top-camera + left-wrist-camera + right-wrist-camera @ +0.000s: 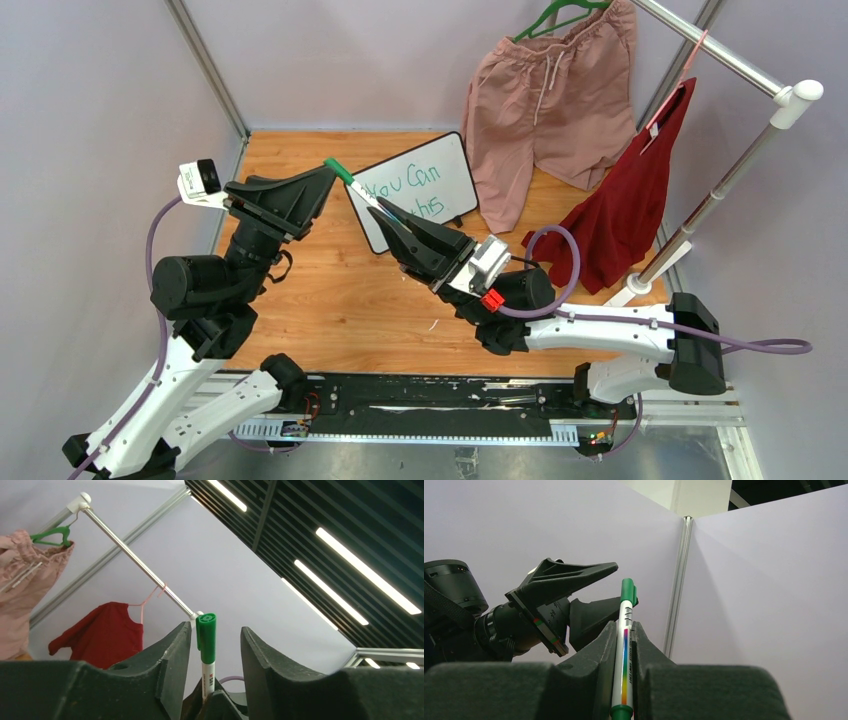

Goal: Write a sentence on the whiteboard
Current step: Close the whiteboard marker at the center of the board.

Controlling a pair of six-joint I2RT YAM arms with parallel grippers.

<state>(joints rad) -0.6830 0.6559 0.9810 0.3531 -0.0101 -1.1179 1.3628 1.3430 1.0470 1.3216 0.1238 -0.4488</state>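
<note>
**Position.** The whiteboard (pixel 458 186) lies on the wooden table (pixel 330 300) at its far middle, skewed to the table edge. The sentence (pixel 405 183) is on it in green. The top line reads "You Can"; the lower line ends in "this", and its start is hidden behind the right arm.

**Grippers.** The right gripper (pixel 624 627) is clenched on the barrel of the marker (pixel 365 192), which it holds raised over the board's near-left corner. The green cap (pixel 206 630) is seated on the end pointing away. The left gripper (pixel 216 629) has its fingers apart on either side of the cap. One finger is just beside the cap and there is a clear gap at the other, so it clamps nothing.

**Stage, as judged.** The writing appears complete and the marker capped. What remains is to put the marker down.

**Handling, as judged.**
- **Board:** It should be light and rigid. It will likely skid on the smooth wood if pushed, since it sits on small feet. Hold it by the black frame along a long edge and never on the face, because fresh ink smears at a touch.
- **Marker:** It is light and stiff, with a smooth round barrel that can roll or slip in the grip. The present hold at mid-barrel is sound; a hold on the cap alone risks pulling it off.
</note>
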